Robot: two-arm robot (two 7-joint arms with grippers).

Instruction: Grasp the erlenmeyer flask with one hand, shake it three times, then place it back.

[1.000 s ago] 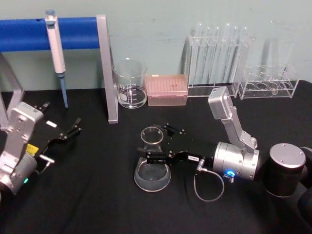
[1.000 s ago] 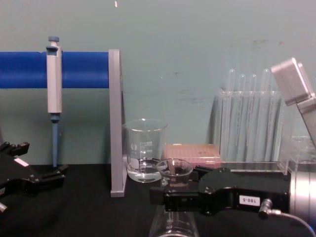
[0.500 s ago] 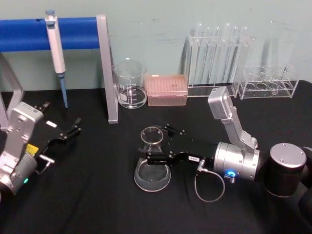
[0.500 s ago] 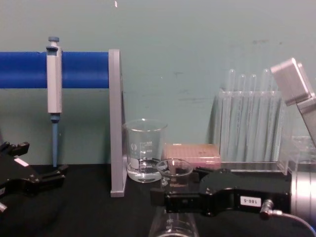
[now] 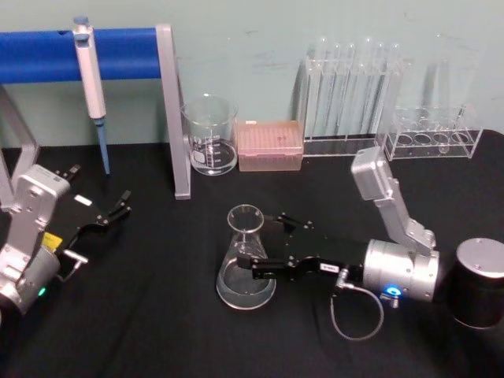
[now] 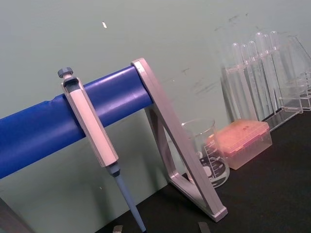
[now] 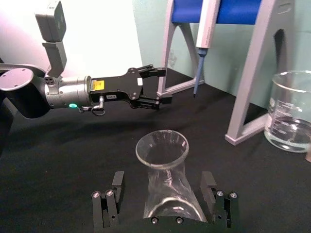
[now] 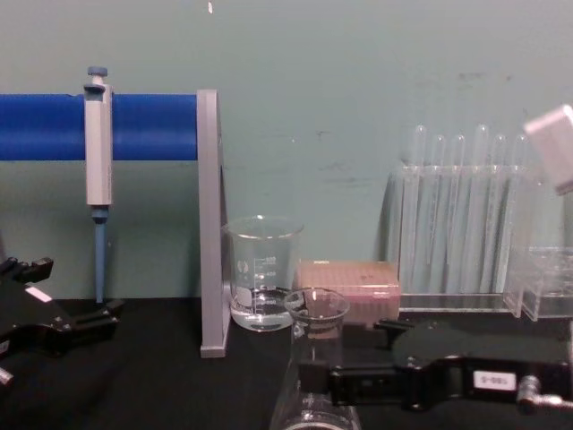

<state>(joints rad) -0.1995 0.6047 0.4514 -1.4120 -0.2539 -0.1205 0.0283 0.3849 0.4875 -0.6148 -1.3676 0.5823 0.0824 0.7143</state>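
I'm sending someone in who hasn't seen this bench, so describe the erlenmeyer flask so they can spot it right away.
On the black table, look in front of the blue bar stand. The erlenmeyer flask stands alone mid-table, between the open fingers of the right gripper. Unlike the straight-sided beaker behind it, it tapers from a wide base to a narrow neck.

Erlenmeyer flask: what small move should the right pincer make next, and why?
Probably keep drawing the right pincer straight back: the clear glass conical flask stands upright on the black table, the pincer open around it, already farther off than before.
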